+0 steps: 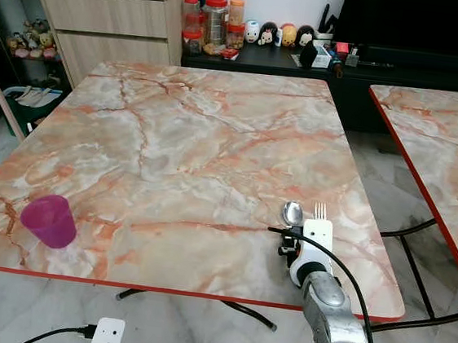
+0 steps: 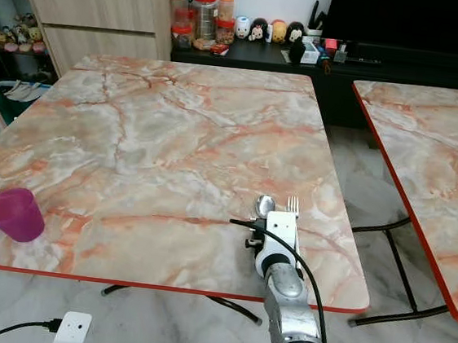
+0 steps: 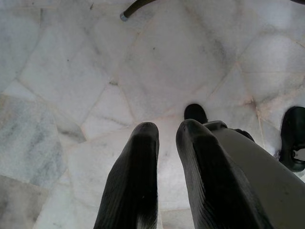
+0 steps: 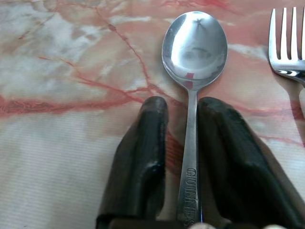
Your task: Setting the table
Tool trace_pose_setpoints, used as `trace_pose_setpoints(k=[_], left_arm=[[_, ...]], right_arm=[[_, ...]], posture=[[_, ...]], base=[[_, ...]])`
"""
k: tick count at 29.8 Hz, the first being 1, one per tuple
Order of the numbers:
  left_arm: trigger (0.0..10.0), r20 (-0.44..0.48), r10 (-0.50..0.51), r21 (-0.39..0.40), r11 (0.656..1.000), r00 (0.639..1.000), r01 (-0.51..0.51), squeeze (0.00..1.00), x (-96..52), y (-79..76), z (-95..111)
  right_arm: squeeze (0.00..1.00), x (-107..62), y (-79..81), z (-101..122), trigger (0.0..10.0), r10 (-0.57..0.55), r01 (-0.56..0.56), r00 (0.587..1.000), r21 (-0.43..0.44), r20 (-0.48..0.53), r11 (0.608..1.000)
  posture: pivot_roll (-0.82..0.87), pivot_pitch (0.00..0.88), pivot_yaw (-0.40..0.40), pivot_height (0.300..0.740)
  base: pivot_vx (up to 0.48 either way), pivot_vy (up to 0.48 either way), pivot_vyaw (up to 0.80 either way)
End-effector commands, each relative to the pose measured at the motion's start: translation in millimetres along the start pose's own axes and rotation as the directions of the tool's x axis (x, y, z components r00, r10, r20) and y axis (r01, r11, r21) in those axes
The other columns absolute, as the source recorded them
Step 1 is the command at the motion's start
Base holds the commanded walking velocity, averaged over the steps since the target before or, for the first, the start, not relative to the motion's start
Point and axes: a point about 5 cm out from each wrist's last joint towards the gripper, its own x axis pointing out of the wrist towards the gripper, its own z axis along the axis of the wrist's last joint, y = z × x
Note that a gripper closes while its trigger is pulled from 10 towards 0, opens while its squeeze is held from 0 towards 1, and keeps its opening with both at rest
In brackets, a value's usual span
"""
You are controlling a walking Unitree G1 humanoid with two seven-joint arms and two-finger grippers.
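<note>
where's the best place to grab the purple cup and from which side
Grip the purple cup by its side wall just below the rim, coming level from the table's near edge. It stands upright, mouth up, and flares wider toward the top. It sits at the near left corner, so the left gripper, now hanging low, looks better placed.

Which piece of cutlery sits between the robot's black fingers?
The spoon: its handle runs between the right gripper fingers. The fork lies beside it, outside them.
</note>
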Motion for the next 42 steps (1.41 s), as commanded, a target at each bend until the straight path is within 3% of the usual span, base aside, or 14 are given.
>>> trace_pose_setpoints(k=[1, 21, 26, 29, 30, 34, 37, 42], left_arm=[[10.0, -0.025, -0.006, 0.014, 1.000, 1.000, 0.006, 0.00, -0.4, -0.9, -4.2], [10.0, -0.032, -0.027, 0.008, 1.000, 0.999, 0.027, 0.00, -0.6, -3.7, -5.0], [10.0, -0.028, -0.023, 0.013, 1.000, 0.999, 0.024, 0.00, -0.3, -3.1, -3.6], [10.0, -0.023, -0.018, 0.014, 1.000, 1.000, 0.019, 0.00, 0.0, -2.6, -2.1], [10.0, -0.023, -0.018, 0.015, 1.000, 1.000, 0.018, 0.00, 0.1, -2.5, -1.8], [10.0, -0.020, -0.015, 0.015, 1.000, 1.000, 0.015, 0.00, 0.2, -2.3, -1.1], [10.0, -0.013, -0.008, 0.020, 1.000, 1.000, 0.008, 0.00, 0.2, -1.9, -0.3], [10.0, 0.005, 0.004, 0.038, 0.999, 1.000, -0.004, 0.00, 0.3, -1.5, 2.0]], right_arm=[[0.00, 1.0, 3.7, 0.6, 0.0, 0.013, -0.013, 1.000, 0.006, -0.006, 1.000], [0.00, 1.1, 6.3, 2.6, 0.0, 0.022, -0.022, 1.000, 0.008, 0.009, 1.000], [0.00, 1.4, 10.8, 14.1, 0.0, 0.040, -0.041, 0.996, 0.017, 0.085, 0.999], [0.00, -0.1, 14.0, 30.8, 0.1, 0.061, -0.046, 0.978, -0.076, 0.200, 0.996], [0.00, -1.5, 16.3, 37.0, 10.0, 0.075, -0.052, 0.967, -0.100, 0.243, 0.994], [0.00, -4.9, 18.3, 52.8, 10.0, 0.071, -0.045, 0.938, -0.085, 0.340, 0.995], [0.00, -7.4, 21.2, 60.7, 10.0, 0.101, -0.035, 0.913, -0.171, 0.395, 0.985], [0.00, -7.4, 22.1, 60.4, 10.0, 0.106, -0.043, 0.907, -0.161, 0.408, 0.986]], posture=[[-0.07, 0.000, 0.010, 0.740], [-0.07, 0.000, 0.014, 0.740], [-0.07, 0.000, 0.016, 0.740], [-0.08, 0.000, 0.018, 0.740], [-0.08, 0.000, 0.018, 0.740], [-0.08, 0.000, 0.017, 0.740], [-0.08, 0.000, 0.017, 0.740], [-0.08, 0.000, 0.014, 0.740]], base=[[0.000, 0.000, 0.00], [0.000, 0.000, 0.00], [0.000, 0.000, 0.00], [0.000, 0.000, 0.00], [0.000, 0.000, 0.00], [0.000, 0.000, 0.00], [0.000, 0.000, 0.00], [0.000, -0.382, 0.00]])
